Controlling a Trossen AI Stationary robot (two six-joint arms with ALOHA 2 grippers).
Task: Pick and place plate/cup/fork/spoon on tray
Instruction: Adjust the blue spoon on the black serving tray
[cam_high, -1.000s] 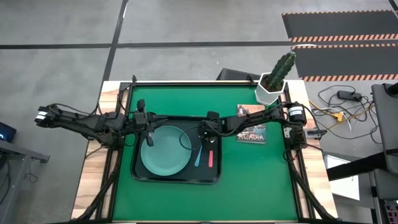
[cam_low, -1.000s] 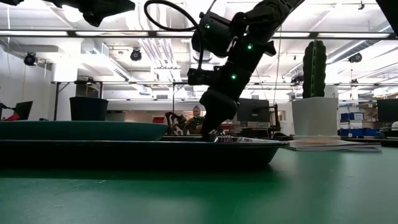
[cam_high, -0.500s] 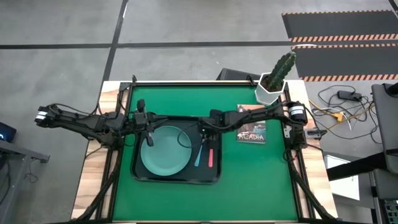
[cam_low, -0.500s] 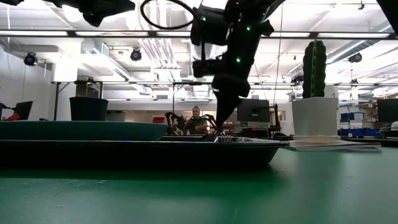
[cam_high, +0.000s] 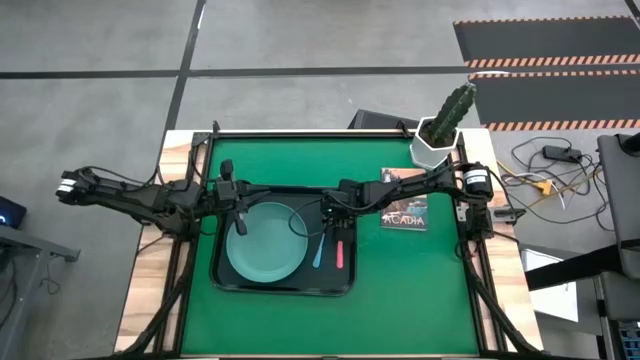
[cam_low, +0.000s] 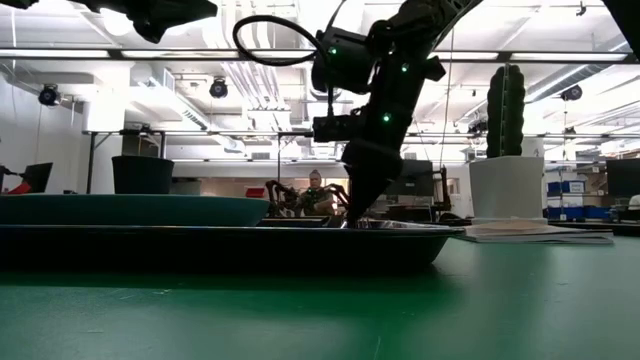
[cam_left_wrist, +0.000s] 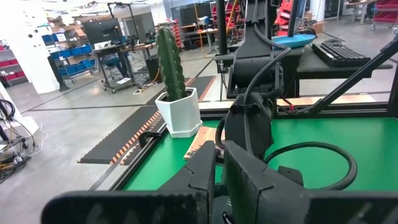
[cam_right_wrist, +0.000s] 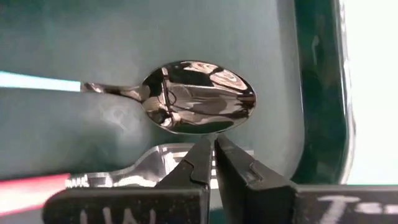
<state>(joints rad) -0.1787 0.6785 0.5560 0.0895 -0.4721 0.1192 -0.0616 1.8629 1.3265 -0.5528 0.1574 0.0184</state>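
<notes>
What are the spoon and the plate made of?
The spoon has a bowl that looks like polished metal: it mirrors the room like chrome. Its light blue handle is probably plastic. The plate is matte pale teal, likely plastic, though glazed ceramic cannot be ruled out.

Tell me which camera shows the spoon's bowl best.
The right wrist view: the spoon is seen up close, its shiny bowl sharp just beyond the right gripper, above the fork. The high view shows only a thin blue handle on the tray. The low view hides it behind the tray rim; the left wrist view misses it.
</notes>
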